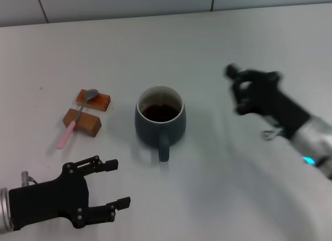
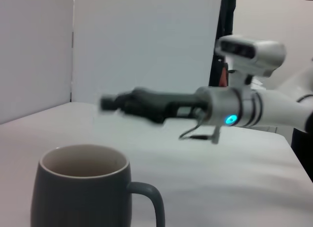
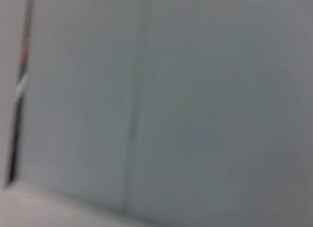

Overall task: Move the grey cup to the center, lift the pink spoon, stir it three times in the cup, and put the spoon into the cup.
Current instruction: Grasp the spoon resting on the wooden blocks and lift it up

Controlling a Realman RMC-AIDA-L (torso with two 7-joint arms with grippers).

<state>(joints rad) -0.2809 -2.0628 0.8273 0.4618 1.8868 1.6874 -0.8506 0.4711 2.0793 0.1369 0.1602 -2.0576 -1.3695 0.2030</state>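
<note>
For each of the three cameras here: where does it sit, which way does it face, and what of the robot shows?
Head: above, facing down at the table; both pincers show, left pincer open, right pincer raised.
Left wrist: low by the table, facing across the grey cup to the right arm.
Right wrist: faces a blank wall; no robot parts.
Head and left wrist share the cup.

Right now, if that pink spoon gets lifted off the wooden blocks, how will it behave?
The pink spoon looks slim and rigid, so probably stiff and light. It bridges two wooden blocks, handle end out over the table, so a nudge may well slide or tip it off. The smooth metal bowl could be slippery; the open left hand might grip the handle better.
</note>
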